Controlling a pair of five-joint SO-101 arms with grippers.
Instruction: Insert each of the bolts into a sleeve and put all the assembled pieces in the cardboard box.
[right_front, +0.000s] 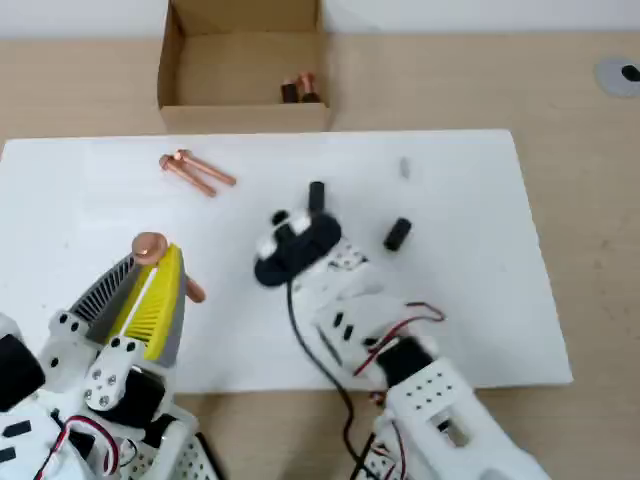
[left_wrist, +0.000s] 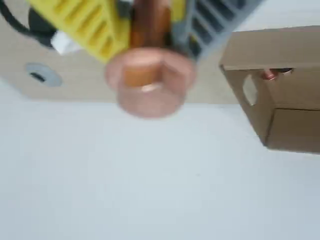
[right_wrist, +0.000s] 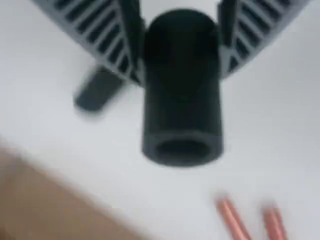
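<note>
Pinching flanged copper bolt (left_wrist: 150, 82) in left gripper (left_wrist: 150, 25), black cylindrical sleeve (right_wrist: 182, 100) in right gripper (right_wrist: 182, 45); assembled piece (right_front: 300, 88) in brown cardboard box (right_front: 245, 118), two loose bolts (right_front: 195, 172), two loose sleeves (right_front: 397, 234) unassembled.

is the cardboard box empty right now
No, copper and black pieces lie inside the cardboard box, close to one of its side walls.

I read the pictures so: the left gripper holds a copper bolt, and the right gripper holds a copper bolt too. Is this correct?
Not quite. The left gripper does hold a copper bolt, but the right gripper holds a black sleeve, not a bolt. The right wrist view shows this plainly.
</note>
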